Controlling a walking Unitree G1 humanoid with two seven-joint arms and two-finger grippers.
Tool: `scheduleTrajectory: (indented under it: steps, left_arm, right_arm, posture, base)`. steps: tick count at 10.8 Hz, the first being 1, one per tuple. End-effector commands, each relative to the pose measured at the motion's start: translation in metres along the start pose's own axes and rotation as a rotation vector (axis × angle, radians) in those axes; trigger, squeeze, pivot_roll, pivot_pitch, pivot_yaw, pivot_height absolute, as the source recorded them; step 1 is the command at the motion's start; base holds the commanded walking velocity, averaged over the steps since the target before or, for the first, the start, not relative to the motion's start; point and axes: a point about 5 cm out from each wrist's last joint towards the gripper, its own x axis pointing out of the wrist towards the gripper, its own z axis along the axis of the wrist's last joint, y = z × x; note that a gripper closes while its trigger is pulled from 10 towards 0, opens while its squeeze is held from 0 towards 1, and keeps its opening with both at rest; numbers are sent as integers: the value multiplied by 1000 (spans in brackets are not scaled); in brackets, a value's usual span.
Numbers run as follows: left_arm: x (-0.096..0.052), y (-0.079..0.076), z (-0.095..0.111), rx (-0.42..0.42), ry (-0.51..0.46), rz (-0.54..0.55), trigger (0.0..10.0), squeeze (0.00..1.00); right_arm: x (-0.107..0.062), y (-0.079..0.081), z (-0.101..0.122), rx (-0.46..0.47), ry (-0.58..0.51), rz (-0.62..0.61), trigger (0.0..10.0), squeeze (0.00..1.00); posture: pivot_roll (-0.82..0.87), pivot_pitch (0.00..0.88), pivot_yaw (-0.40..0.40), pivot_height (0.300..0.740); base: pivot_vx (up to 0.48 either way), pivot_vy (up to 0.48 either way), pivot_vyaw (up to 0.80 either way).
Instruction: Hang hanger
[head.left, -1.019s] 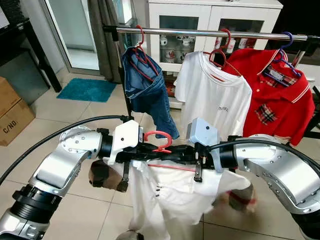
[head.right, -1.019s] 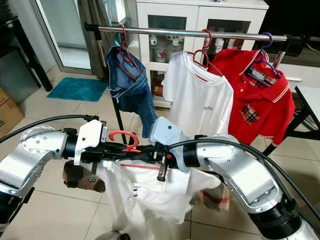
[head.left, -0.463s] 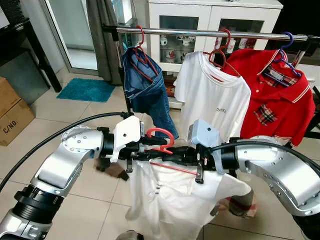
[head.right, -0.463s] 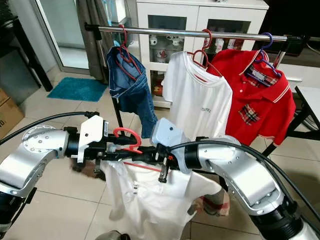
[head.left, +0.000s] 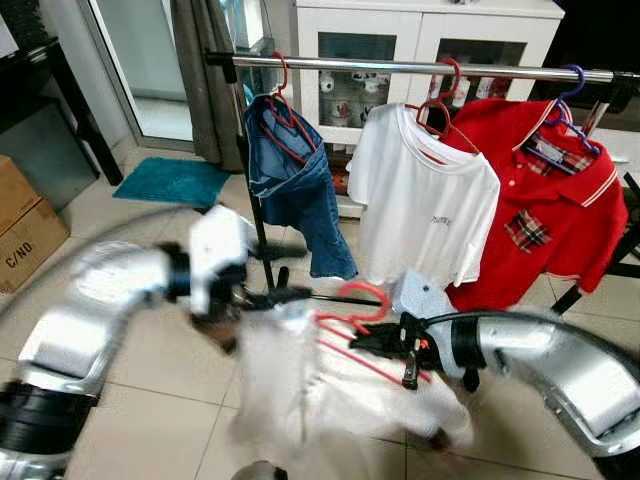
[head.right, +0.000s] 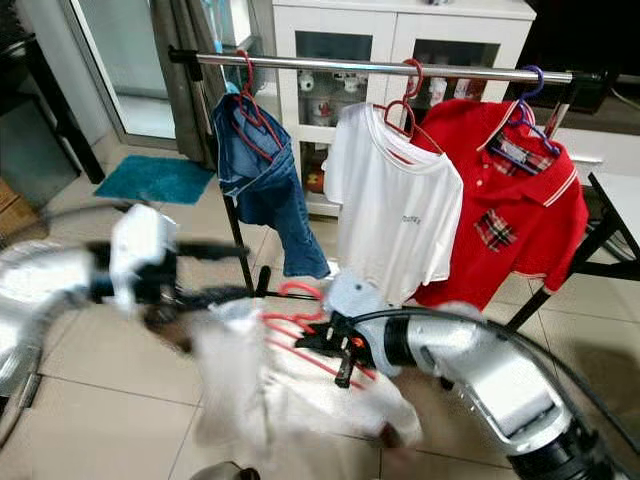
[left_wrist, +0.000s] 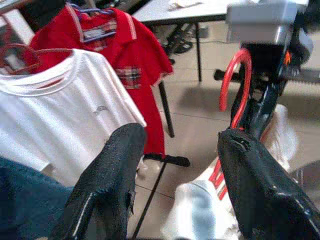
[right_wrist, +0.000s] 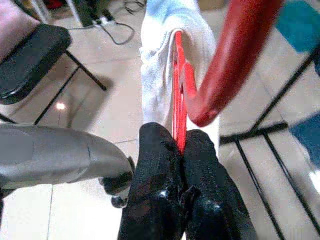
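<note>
Below the rail (head.left: 420, 67), the right tool (head.left: 372, 342) now alone pinches the red hanger (head.left: 352, 312), the left tool (left_wrist: 180, 185) having let go, spread wide.

Hanger (right_wrist: 235, 60): red, smooth, glossy plastic look. White shirt (right_wrist: 165, 65) on it: soft matt cloth. Right gripper (right_wrist: 181, 150): fingers seen as black, matt, finely textured; same rough black surface noted on left gripper (left_wrist: 180, 165). Arms (head.left: 560, 350): brushed silver metal, satin sheen. Rail (head.left: 400, 66): polished metal, bright. Jeans (head.left: 290, 170): blue denim. Polo shirt (head.left: 560, 190): red knit cloth, matt. Floor (head.left: 150, 420): glazed tiles, faintly reflective.
</note>
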Motion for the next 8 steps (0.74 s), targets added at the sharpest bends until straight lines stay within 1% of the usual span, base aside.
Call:
scheduleTrajectory:
  steps: [1,2,3,4,5,6,7,8]
  left_arm:
    - [-4,2,1,-21,-7,52,10000,1000]
    - [-8,4,-4,-53,-4,120,10000,808]
    - [-11,4,-11,-88,-1,178,10000,529]
    - [-15,4,-22,-130,10,277,10000,529]
    - [-15,2,-27,-145,9,324,10000,537]
    - [-15,1,-41,-179,3,469,10000,514]
    - [-5,-9,-60,-186,38,528,10000,196]
    - [11,-22,-78,-202,62,524,10000,0]
  right_arm:
    - [-3,-6,4,0,-27,-60,0,0]
    - [-3,-8,2,19,-33,-93,0,0]
    - [-3,-10,0,39,-38,-124,0,0]
    - [-3,-18,0,90,-71,-229,0,0]
    - [-4,-24,1,122,-98,-286,0,0]
    - [-7,-32,8,197,-177,-369,0,0]
    - [-9,-35,20,243,-245,-385,0,0]
    - [-9,-36,33,252,-280,-382,0,0]
  posture:
    - [-78,0,57,740]
    - [-77,0,57,740]
    - [-76,0,57,740]
    - [-75,0,57,740]
    - [-76,0,58,740]
    - [-76,0,54,740]
    - [-78,0,39,740]
    - [-79,0,35,740]
  base:
    - [0,0,0]
    - [0,0,0]
    - [0,0,0]
    - [0,0,0]
    - [0,0,0]
    - [0,0,0]
    - [0,0,0]
    - [0,0,0]
